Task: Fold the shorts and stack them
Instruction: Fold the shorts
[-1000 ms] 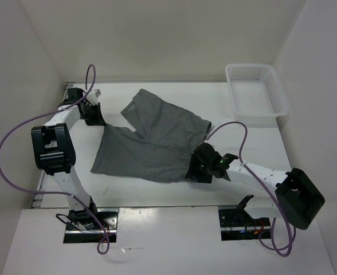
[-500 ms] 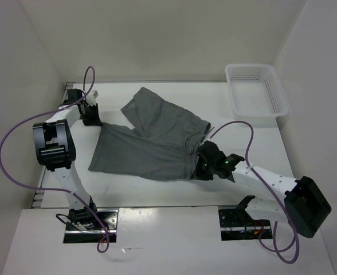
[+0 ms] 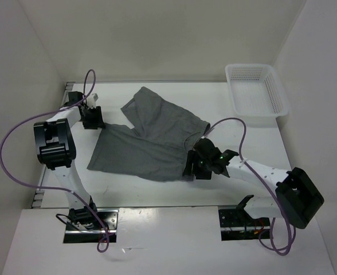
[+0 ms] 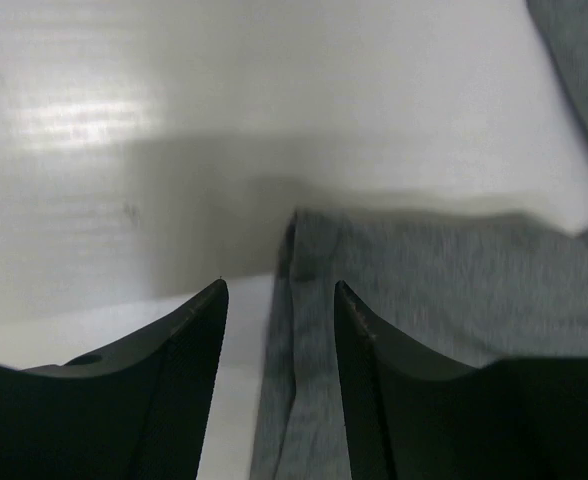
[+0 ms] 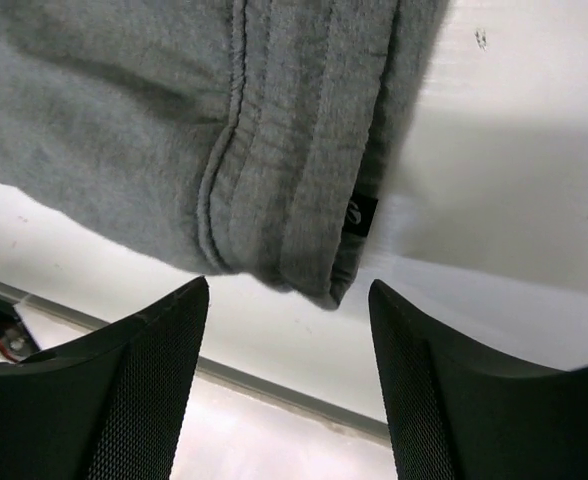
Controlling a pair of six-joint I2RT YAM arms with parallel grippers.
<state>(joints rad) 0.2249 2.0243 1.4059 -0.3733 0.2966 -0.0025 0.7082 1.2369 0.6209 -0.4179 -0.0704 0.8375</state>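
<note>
The shorts (image 3: 151, 143) lie spread on the desk (image 3: 226, 109). The left claw (image 3: 95, 120) stands parted around a hem corner; the right claw (image 3: 194, 167), wide apart, has stayed at the waistband corner.

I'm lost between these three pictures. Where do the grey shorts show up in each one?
Top external: the shorts lie spread out at the picture's centre.
Left wrist: lower right, one edge between the fingers of the left end effector.
Right wrist: upper half, the labelled waistband corner over the open right end effector.
Shared landmark: the white table beneath the shorts.
</note>
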